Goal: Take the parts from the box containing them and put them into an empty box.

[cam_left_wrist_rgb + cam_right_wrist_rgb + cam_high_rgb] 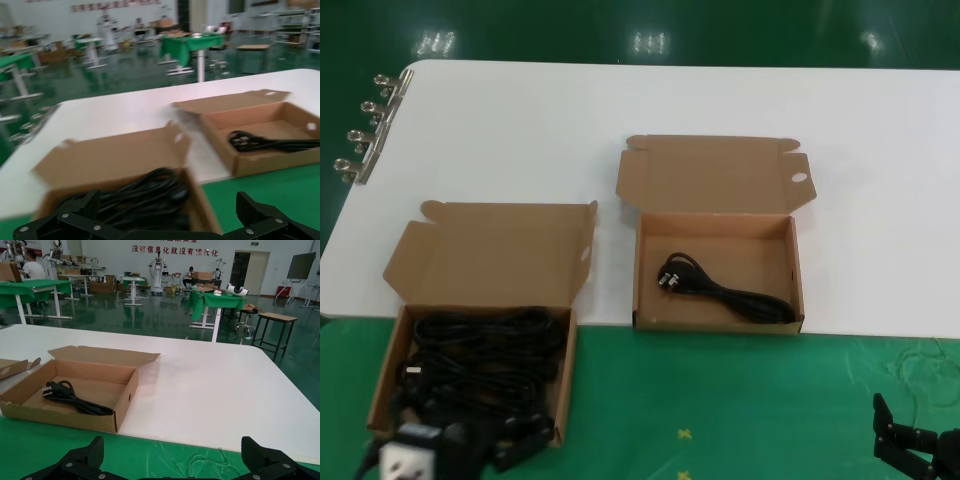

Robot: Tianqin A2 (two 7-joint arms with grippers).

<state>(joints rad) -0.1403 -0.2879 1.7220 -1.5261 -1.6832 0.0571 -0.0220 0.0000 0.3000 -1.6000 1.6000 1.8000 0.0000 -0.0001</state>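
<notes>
One cable (728, 289) already lies in the right box (716, 318), the one with the round-holed flap, on the tabletop (670, 100). The rest of the cables (485, 355) sit piled in the left box (390, 355), which overhangs the tabletop's near edge toward the robot. Step in hand, as I judge it: reaching for the next cable, transfer barely begun, most of the pile left.

Left tool (167, 220) hovers at the near end of the left box, just over the pile. Fingers (80, 207) spread wide, nothing between them, no contact visible with the cables. The head view shows the same: the arm's end low over the box's near edge.

Right tool (917, 447) parked low at the right, over the green cloth (740, 400), well apart from both boxes. Its wrist view shows the fingers (87, 455) released wide, holding nothing.

Next move, a guess: lower the left tool into the pile, clench on one strand or plug, lift clear without dragging neighbours, carry it to the right box. Cables are tangled and limp, so more than one may come up.

Binder clips (365, 130) line the far left edge of the tabletop, not involved.
</notes>
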